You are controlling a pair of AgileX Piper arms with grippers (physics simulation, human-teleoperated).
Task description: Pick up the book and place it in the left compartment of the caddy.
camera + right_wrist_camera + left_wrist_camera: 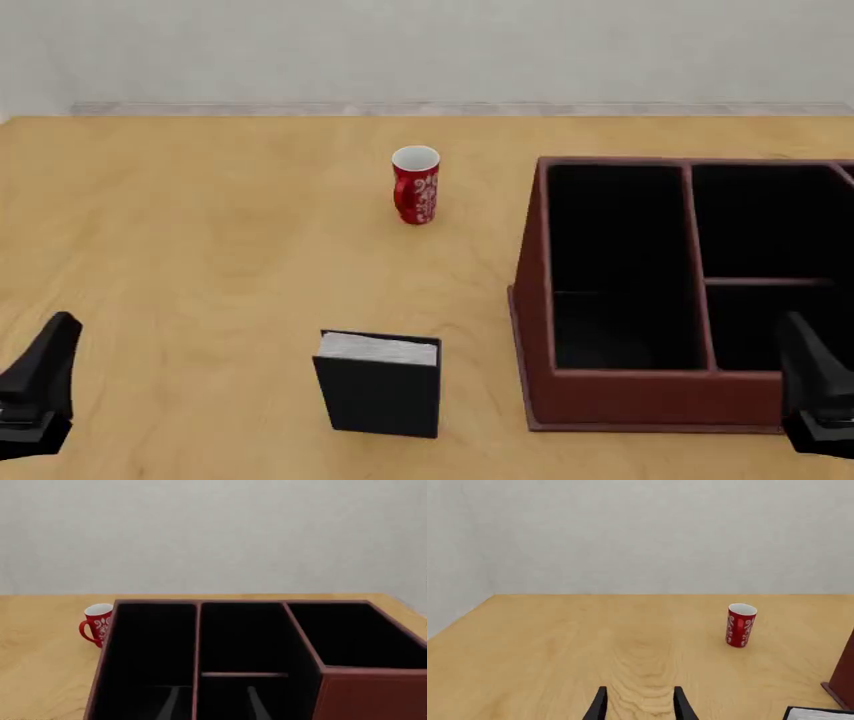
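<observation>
- Pale wall and bare wood: the tabletop (pixel 200 250) carries the book (pixel 380 385), standing upright near the front edge, just left of the caddy (pixel 534 300) and apart from it.
- Left tool (pixel 639 705) is spread and holds nothing; right tool (pixel 212 705) is likewise spread, hovering before the caddy.
- Risk: the upright book could topple if a finger nudges it off-centre.
- Risk: the left compartment (pixel 621 260) is narrow; a tilted book may catch on its divider or rim.
- Open room lies left of the book; the red mug (pixel 416 186) stands well behind.
</observation>
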